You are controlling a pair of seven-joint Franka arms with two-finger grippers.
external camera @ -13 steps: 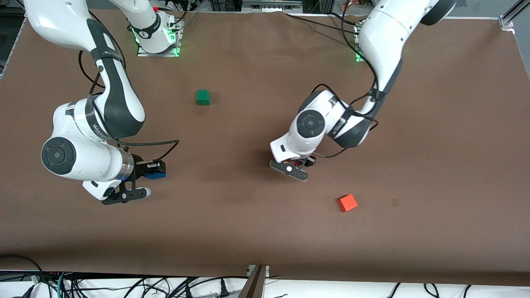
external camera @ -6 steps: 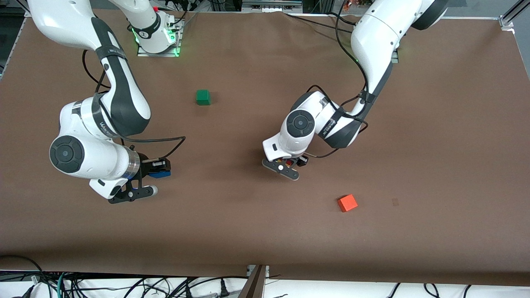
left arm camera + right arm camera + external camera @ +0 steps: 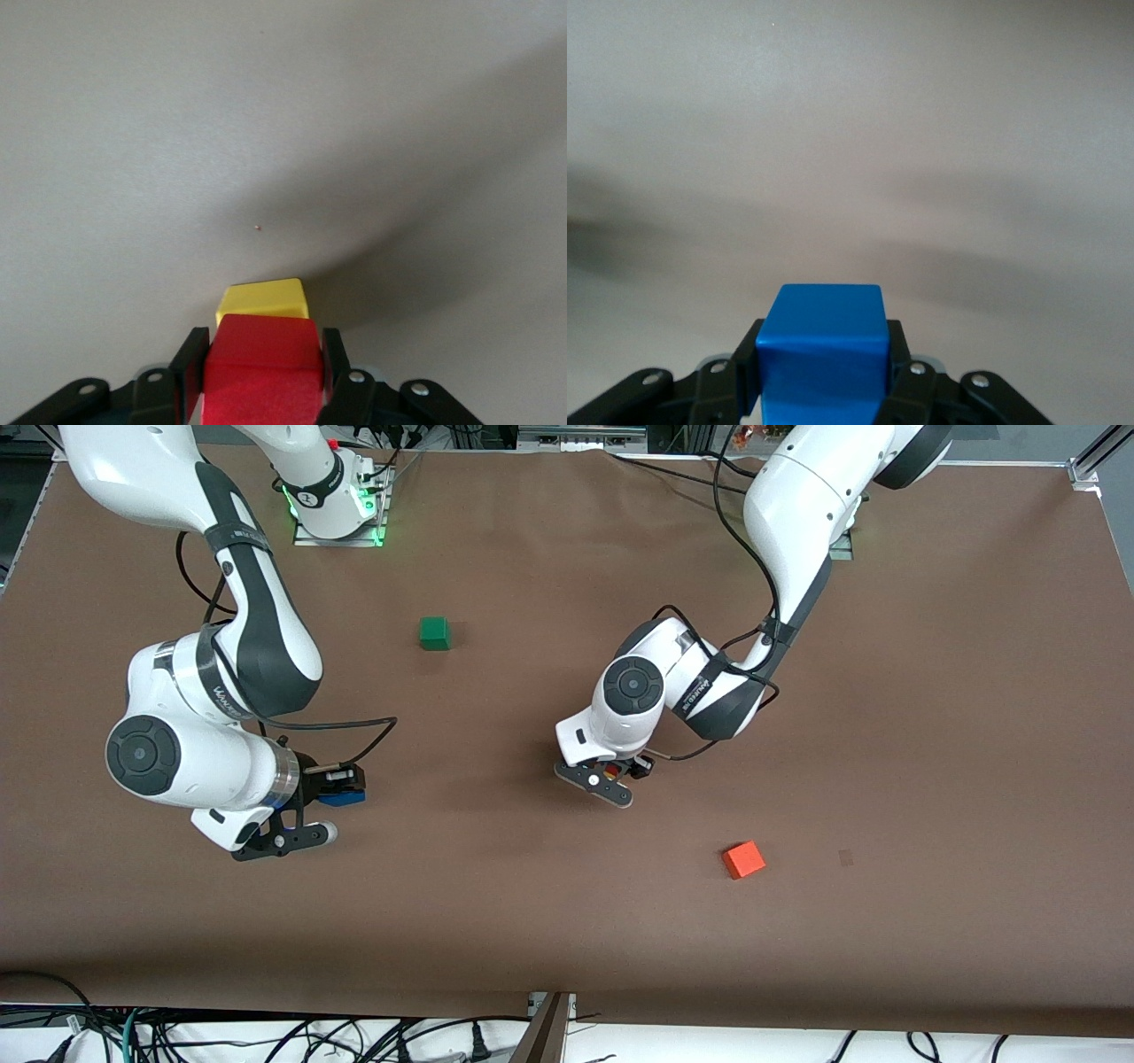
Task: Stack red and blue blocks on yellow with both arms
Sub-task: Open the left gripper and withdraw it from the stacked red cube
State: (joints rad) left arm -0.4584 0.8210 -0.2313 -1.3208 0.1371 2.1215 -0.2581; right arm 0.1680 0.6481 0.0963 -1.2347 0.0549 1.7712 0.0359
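A deep red block (image 3: 264, 367) sits clamped between the fingers of the left tool (image 3: 611, 772). The left wrist view shows a yellow block (image 3: 262, 299) peeking out just past and beneath it, so the red block seems to be lined up over the yellow one, ready to be set on top. Whether the two touch cannot be told. This pair is over the middle of the brown bench (image 3: 930, 735).

The blue block (image 3: 822, 350) is clamped in the right tool (image 3: 332, 788), which hangs over the bench toward the right arm's end, likely waiting its turn to top the stack.

A green cube (image 3: 434, 632) rests farther from the front camera, between the two arms. An orange-red cube (image 3: 743, 859) lies nearer the front camera, toward the left arm's end.
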